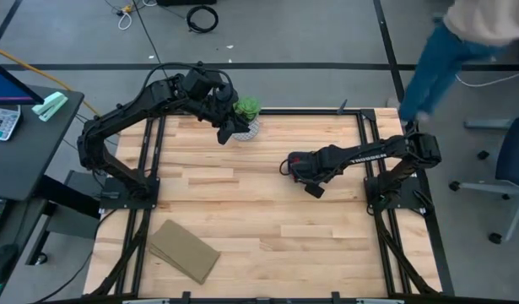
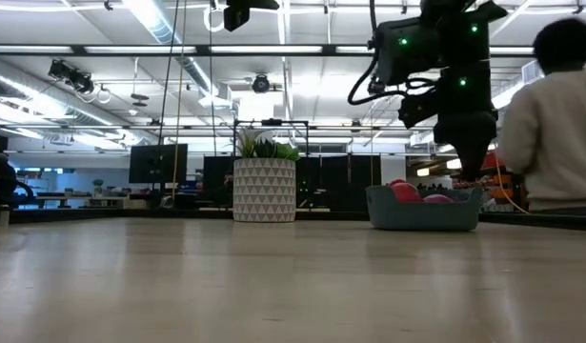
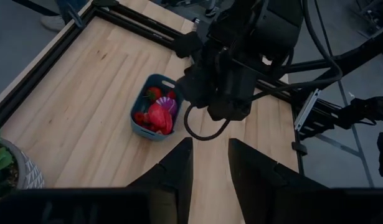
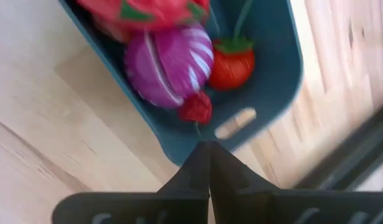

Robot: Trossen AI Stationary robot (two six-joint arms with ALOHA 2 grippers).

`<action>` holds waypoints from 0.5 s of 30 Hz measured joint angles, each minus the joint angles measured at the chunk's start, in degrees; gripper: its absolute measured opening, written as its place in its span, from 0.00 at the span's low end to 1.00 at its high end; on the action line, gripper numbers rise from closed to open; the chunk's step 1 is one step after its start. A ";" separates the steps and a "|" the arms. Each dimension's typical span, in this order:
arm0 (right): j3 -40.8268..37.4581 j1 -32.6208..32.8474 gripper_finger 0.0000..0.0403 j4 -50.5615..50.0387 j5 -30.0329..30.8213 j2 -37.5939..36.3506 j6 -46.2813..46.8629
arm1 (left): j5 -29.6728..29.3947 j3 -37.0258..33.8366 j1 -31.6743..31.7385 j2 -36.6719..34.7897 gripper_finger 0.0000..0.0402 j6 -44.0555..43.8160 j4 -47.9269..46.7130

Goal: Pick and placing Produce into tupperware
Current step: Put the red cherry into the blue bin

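The teal tub [image 3: 143,126] sits on the table's right half and holds red produce and a purple-and-white striped piece [image 4: 168,64]. In the low view the tub [image 2: 424,213] stands under my right arm. My right gripper [image 4: 207,147] hovers just above the tub's rim [image 4: 179,149], fingers shut, with a tiny red cherry-like piece [image 4: 196,107] right beyond the tips. My left gripper [image 3: 208,163] is mostly shut in the air near the far edge, beside the potted plant [image 1: 246,114]. My right gripper pinches a thin stem [image 4: 198,129] at the very tips of its shut fingers, coming from above and pointing down. The stem runs to the small red cherry-like piece, which hangs just below the tips, inside the tub near its wall.
The white-potted plant [image 2: 265,189] stands at the far edge. A flat tan slab [image 1: 185,250] lies near the table's near left corner. A person [image 2: 559,124] stands beyond the far right corner. Bare wood lies between the tub and the slab.
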 joint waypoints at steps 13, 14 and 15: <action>0.00 -2.41 0.00 7.44 -0.55 0.00 -2.35 | 0.01 0.00 0.00 0.00 0.27 -0.52 -0.04; 0.00 -2.54 0.00 7.43 -0.57 0.00 -2.33 | 0.01 0.00 0.00 0.00 0.27 -0.52 -0.04; 0.00 -2.70 0.00 7.45 -0.58 0.00 -2.33 | 0.00 0.00 0.00 0.00 0.27 -0.52 -0.04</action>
